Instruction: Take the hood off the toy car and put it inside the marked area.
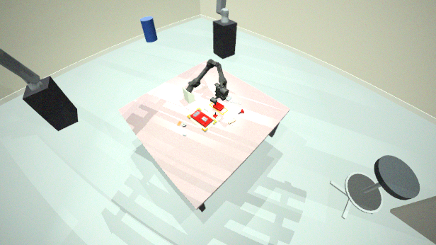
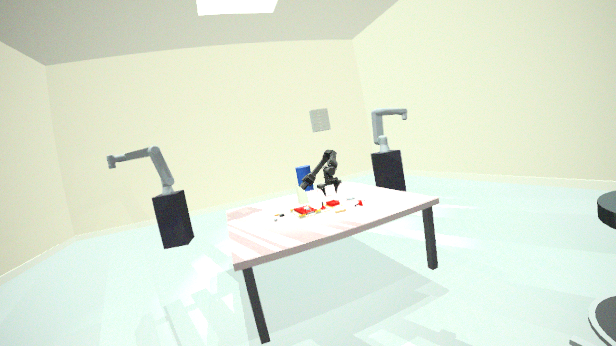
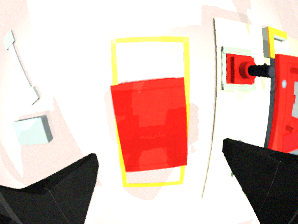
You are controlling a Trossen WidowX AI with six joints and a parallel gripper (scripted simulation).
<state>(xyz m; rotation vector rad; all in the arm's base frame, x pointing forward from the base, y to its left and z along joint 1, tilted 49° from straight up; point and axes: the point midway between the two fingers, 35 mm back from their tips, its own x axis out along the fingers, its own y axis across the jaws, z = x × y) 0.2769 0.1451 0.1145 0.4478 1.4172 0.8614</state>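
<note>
We see the pincer [image 3: 156,183] spread wide w/ nothing in it, its two dark fingers at the lower corners of the wrist view, clear of the hood [image 3: 149,124]. The hood lies flat on the tabletop [image 1: 198,170] inside the yellow outline [image 3: 150,44], filling its lower part, frame center. The car [image 1: 202,117] sits just left of it in the top view, w/ small parts scattered near.

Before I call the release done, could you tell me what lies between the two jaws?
In the wrist view the red hood lies flat between the open jaws, inside the yellow marked area, with pale table showing on either side of it.
</note>
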